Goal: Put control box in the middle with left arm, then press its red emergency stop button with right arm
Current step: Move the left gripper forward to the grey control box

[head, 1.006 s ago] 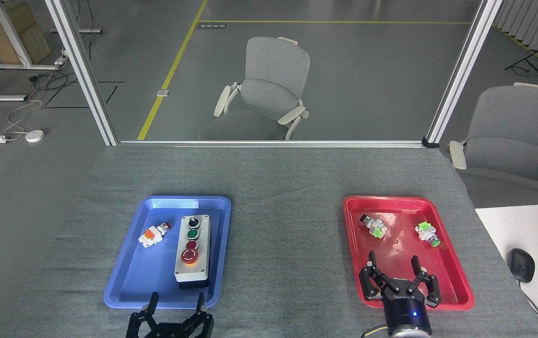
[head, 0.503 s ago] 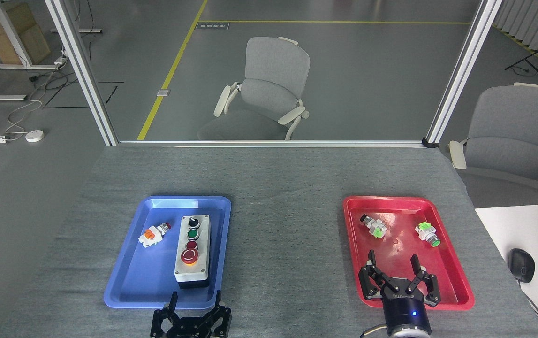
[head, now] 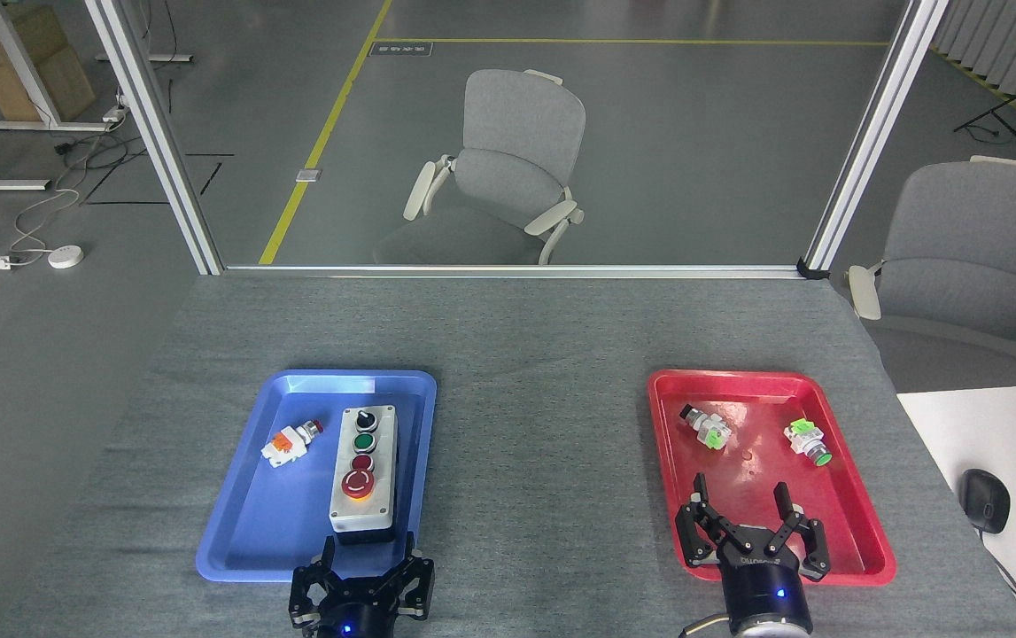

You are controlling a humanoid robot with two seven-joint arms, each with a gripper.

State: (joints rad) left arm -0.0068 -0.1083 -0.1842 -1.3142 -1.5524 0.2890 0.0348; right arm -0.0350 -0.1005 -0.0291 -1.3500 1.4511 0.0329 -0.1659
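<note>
Left claw [head: 368, 551] spread wide, grasping nothing, long pale-grey control box [head: 364, 473] with black base just beyond its fingertips in the blue plastic tray [head: 242, 532], right claw [head: 741, 498] released above the red plastic tray [head: 862, 532]

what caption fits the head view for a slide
Open left gripper nears the control box in the blue tray; right gripper waits open.

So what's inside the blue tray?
The blue tray holds the control box, its big red emergency stop button facing up, and a small white-and-orange switch beside it. What lies under the box is covered.
</note>
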